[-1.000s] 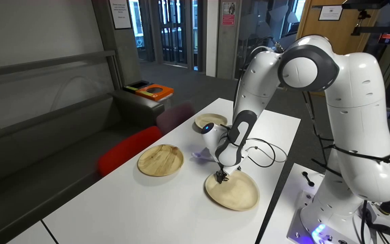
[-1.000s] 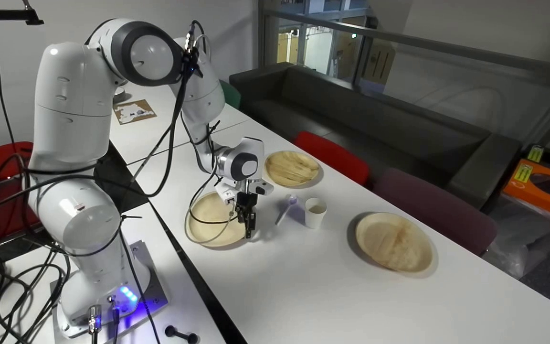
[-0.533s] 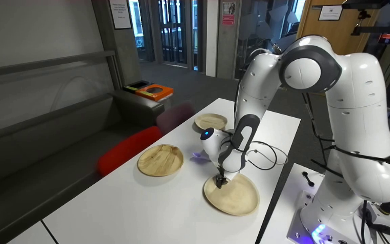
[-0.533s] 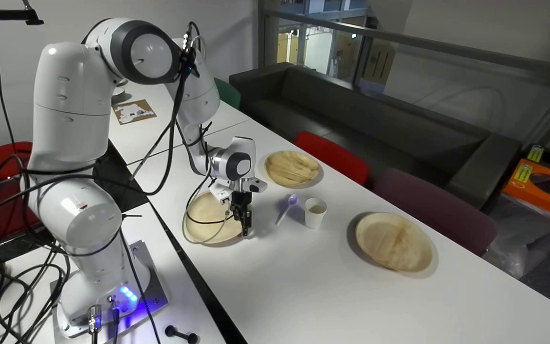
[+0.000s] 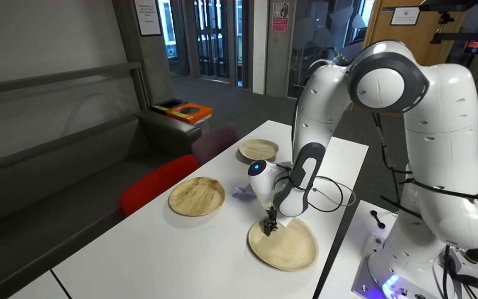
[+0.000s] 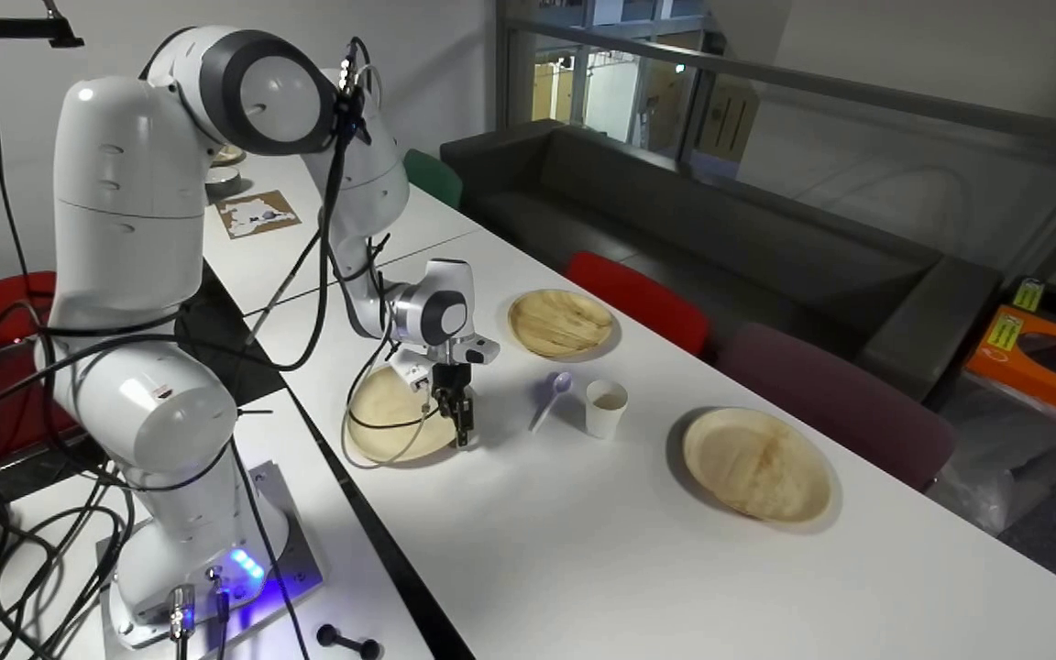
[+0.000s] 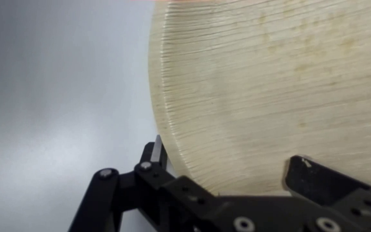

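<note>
Got an empty, spread gripper (image 7: 226,153) astride the plate (image 7: 269,93) rim, low in wrist view; could scoot it by drifting sideways tbh.

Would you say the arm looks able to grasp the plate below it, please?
Probably yes: in the wrist view the open gripper straddles the plate's rim, one finger outside, one inside, nothing visibly blocking.

A white tapered cup (image 6: 603,420) stands near a pale purple spoon (image 6: 557,390) on a long white table (image 6: 675,577); a curved red chair (image 6: 640,302) stands between table and long dark-grey sofa (image 6: 702,243).
</note>
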Action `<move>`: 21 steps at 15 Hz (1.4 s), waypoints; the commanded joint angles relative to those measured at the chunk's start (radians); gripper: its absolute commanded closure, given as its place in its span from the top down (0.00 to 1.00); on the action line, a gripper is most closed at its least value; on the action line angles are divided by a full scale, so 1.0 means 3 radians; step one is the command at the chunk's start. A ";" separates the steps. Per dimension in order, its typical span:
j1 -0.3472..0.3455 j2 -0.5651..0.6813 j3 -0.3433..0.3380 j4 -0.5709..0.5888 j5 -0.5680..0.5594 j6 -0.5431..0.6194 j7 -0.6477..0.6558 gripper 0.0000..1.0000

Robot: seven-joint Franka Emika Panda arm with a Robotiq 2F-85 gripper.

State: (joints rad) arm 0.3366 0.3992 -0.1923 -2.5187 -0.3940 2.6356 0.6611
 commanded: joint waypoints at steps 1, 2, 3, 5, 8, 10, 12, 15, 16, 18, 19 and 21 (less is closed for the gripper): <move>0.0023 -0.0258 -0.0050 -0.0237 -0.0143 0.0148 0.0126 1.00; 0.0027 -0.0340 -0.0060 -0.0288 -0.0158 0.0156 0.0130 1.00; 0.0031 -0.0445 -0.0080 -0.0368 -0.0204 0.0223 0.0153 1.00; 0.0031 -0.0673 -0.0125 -0.0526 -0.0345 0.0333 0.0232 1.00; -0.0066 -0.1122 -0.0116 -0.0800 -0.0605 0.0448 0.0382 1.00; 0.0003 -0.1396 -0.0220 -0.0962 -0.0709 0.0488 0.0425 1.00; -0.0025 -0.1684 -0.0237 -0.1109 -0.0831 0.0496 0.0465 1.00; 0.0004 -0.1741 -0.0251 -0.0919 -0.0713 0.0491 0.0382 1.00; 0.0014 -0.1825 -0.0266 -0.0896 -0.0685 0.0475 0.0413 1.00; 0.0037 -0.1941 -0.0322 -0.0846 -0.0570 0.0462 0.0433 1.00; -0.0075 -0.2327 -0.0321 -0.1163 -0.0587 0.0492 0.0525 1.00; 0.0089 -0.2289 -0.0509 -0.0866 -0.0151 0.0322 0.0357 1.00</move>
State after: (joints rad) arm 0.3353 -0.1777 -0.2837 -2.7787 -0.5525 2.7619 0.8019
